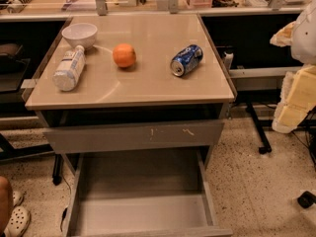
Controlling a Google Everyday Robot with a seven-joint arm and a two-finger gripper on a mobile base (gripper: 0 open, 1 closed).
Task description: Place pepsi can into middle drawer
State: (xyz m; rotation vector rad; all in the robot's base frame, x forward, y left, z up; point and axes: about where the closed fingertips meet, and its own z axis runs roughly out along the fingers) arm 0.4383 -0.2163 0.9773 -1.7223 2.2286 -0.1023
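The pepsi can [186,60], blue with silver ends, lies on its side on the right part of the beige cabinet top [148,88]. The middle drawer [143,181] is pulled far out below, wide and grey, and its flat floor is bare. Above it is another drawer whose grey front [133,135] has pale scratches; it stands slightly out. My gripper is partly in view. Its yellow foam pads and a white rounded part [307,33], possibly of my arm, show at the right edge, well apart from the can.
On the cabinet top are an orange [124,55], a white bowl [79,34] and a white-labelled plastic bottle [69,68] lying on its side. Yellow foam [297,102] and a black stand leg [259,132] are on the right. A person's white clog [17,221] is at bottom left.
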